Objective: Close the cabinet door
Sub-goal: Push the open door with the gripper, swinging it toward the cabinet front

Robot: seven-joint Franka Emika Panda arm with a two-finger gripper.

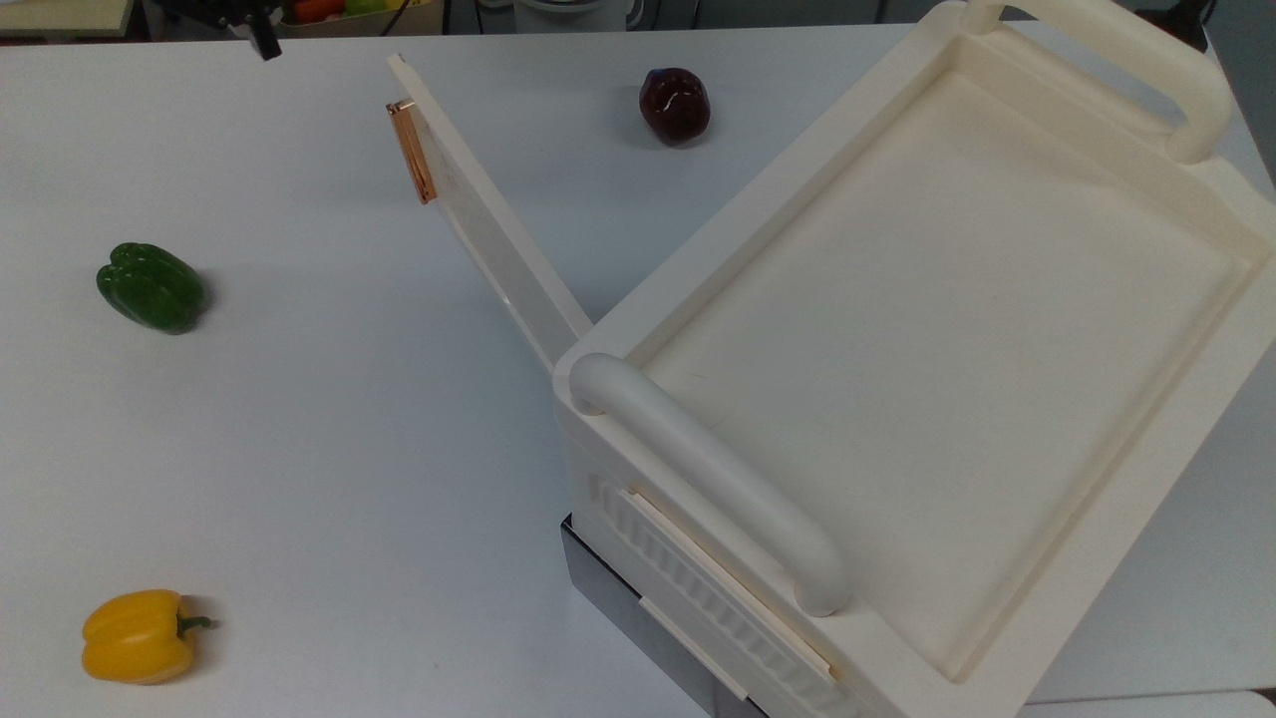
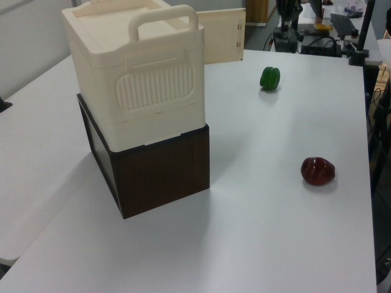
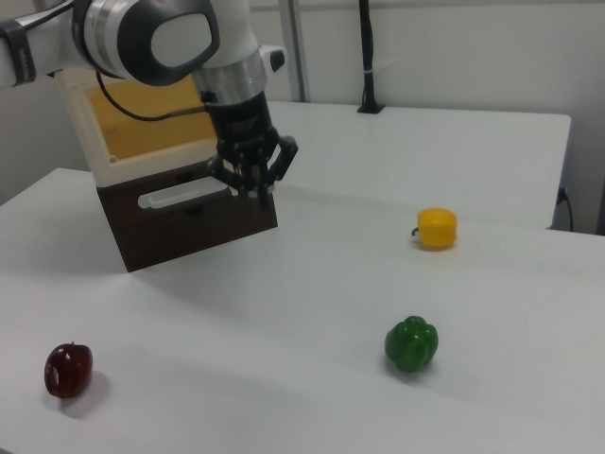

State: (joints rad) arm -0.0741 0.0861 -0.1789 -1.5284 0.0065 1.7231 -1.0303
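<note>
Black two-finger gripper (image 3: 253,185) hanging above white table (image 3: 312,284), fingers close together, gripping nothing. Thin cream-white cabinet door (image 1: 488,229) with copper bar handle (image 1: 411,152) swung wide open from large cream-white plastic cabinet (image 1: 927,329). Green bell pepper (image 1: 150,286) well apart.

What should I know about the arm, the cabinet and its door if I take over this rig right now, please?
Gripper: in the air over the table, holding nothing, away from the door.
Cabinet door: swung wide open, its copper handle at the free edge.
Cabinet: on the white table; green pepper, yellow pepper and dark red apple lie apart from it.
Done: nothing yet.
Left: reach the door and push it closed.
</note>
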